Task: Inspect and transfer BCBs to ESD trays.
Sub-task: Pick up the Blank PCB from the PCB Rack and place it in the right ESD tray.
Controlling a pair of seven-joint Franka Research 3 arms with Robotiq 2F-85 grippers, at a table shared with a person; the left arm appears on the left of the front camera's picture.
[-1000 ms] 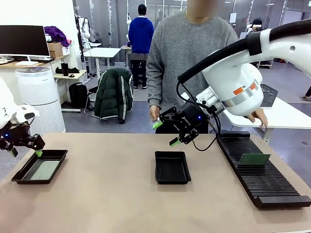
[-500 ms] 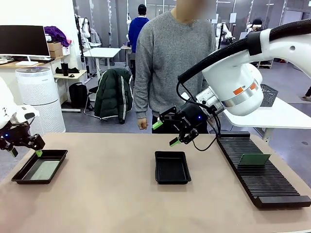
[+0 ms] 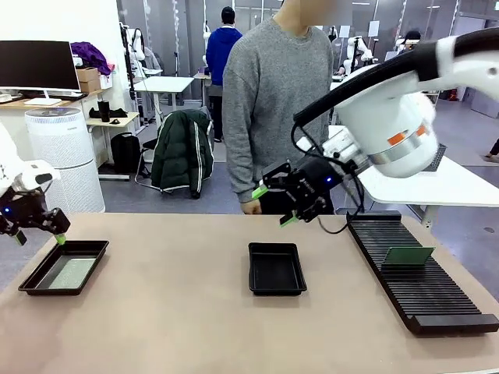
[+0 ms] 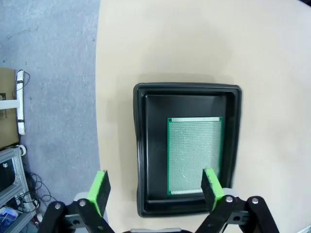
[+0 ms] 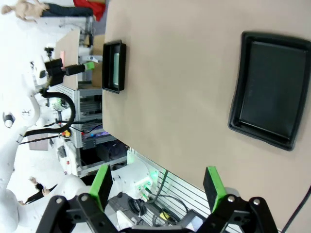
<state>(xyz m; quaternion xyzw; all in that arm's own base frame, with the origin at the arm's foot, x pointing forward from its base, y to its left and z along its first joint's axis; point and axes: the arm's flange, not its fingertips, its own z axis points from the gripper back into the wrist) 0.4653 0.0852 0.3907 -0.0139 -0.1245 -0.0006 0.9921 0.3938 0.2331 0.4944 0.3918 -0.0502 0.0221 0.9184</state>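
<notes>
Front view with both wrist views, as I see them from the remote station. My left gripper [image 3: 39, 234] [image 4: 155, 187] hangs at the 9 o'clock edge of the table [image 3: 179, 319], jaws spread wide and holding nothing. Its green pads [image 4: 99, 187] stand well apart with only air between them. Just below it, toward 5 o'clock in the front view, lies the left ESD tray [image 3: 87, 246] [image 4: 138, 145]. One BCB [image 3: 69, 273] [image 4: 194, 155] lies flat on that tray's floor; seen from the wrist it sits toward the tray's 3 o'clock wall, with bare black floor at 9 o'clock.

My right gripper [image 3: 274, 206] [image 5: 157, 184] is raised over the far middle of the table, jaws likewise wide and empty. At 6 o'clock from it in the front view the centre ESD tray [image 3: 251, 269] [image 5: 235, 97] rests on the table, showing bare black floor. At 4 o'clock a long black ribbed rack [image 3: 437, 300] runs along the table's right side. A second BCB [image 3: 408, 255] stands on edge in the rack's slots, tilted.

At 12 o'clock a person [image 3: 277, 101] in a grey sweater stands at the far side. One hand [image 3: 251, 206] hangs just beside the right gripper in the picture; how far behind it I cannot tell
</notes>
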